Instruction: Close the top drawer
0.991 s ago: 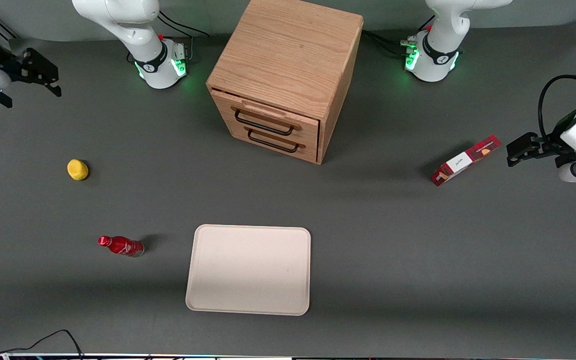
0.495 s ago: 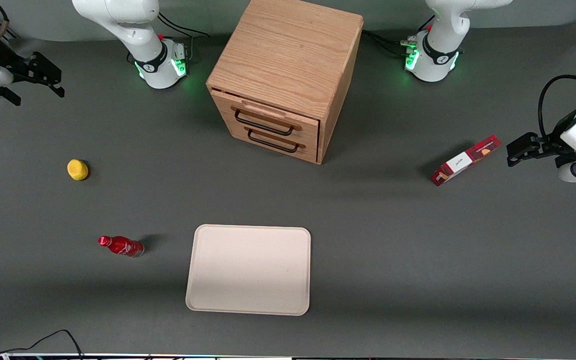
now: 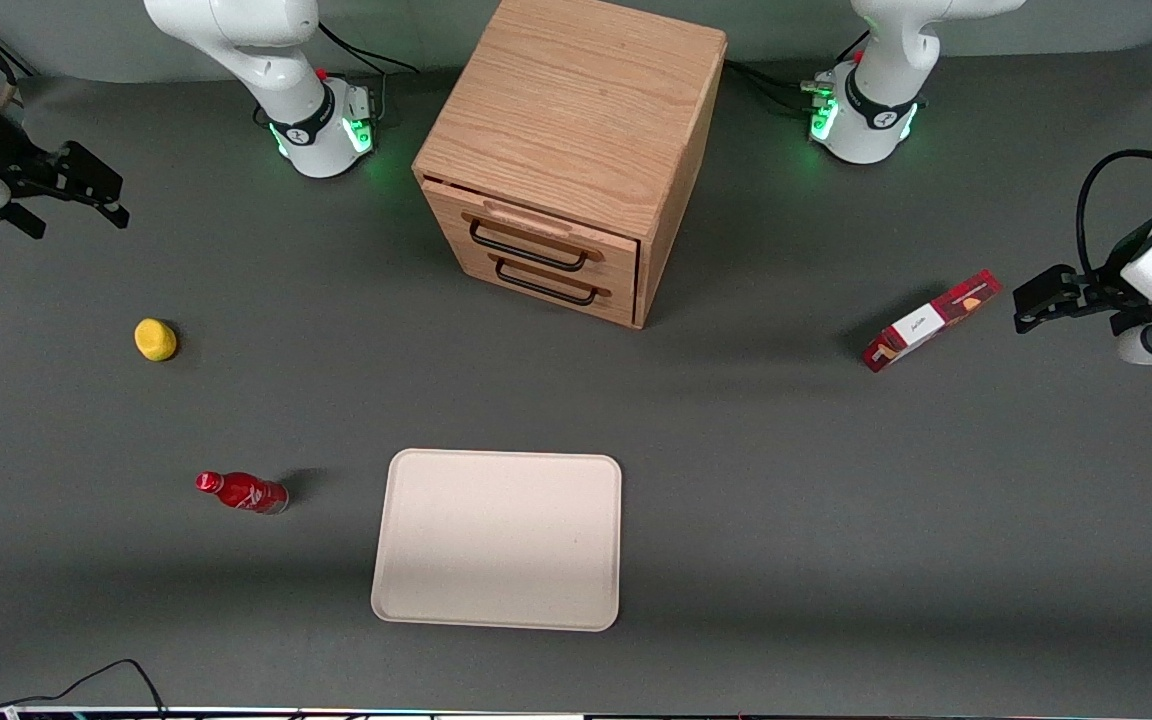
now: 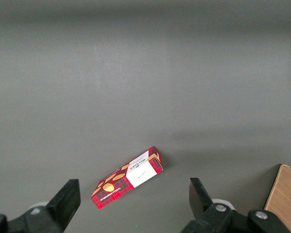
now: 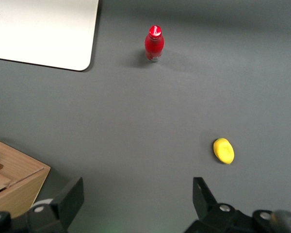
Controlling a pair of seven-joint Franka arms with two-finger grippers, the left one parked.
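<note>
The wooden cabinet (image 3: 576, 130) stands at the middle of the table's back edge, and a corner of it shows in the right wrist view (image 5: 14, 175). Its top drawer (image 3: 536, 232) sticks out a little from the cabinet face, with a black wire handle (image 3: 526, 252) above the lower drawer's like handle (image 3: 546, 285). My gripper (image 3: 96, 190) hangs open and empty near the working arm's end of the table, well apart from the cabinet. In the right wrist view the gripper (image 5: 138, 199) has only bare table between its fingers.
A yellow lemon-like object (image 3: 155, 339) (image 5: 223, 150) lies nearer the front camera than the gripper. A red bottle (image 3: 241, 492) (image 5: 154, 43) lies beside a cream tray (image 3: 498, 540) (image 5: 43, 29). A red box (image 3: 930, 320) lies toward the parked arm's end.
My gripper has drifted a little nearer to the front camera and slightly toward the cabinet, still open. The drawer and the other objects have not moved.
</note>
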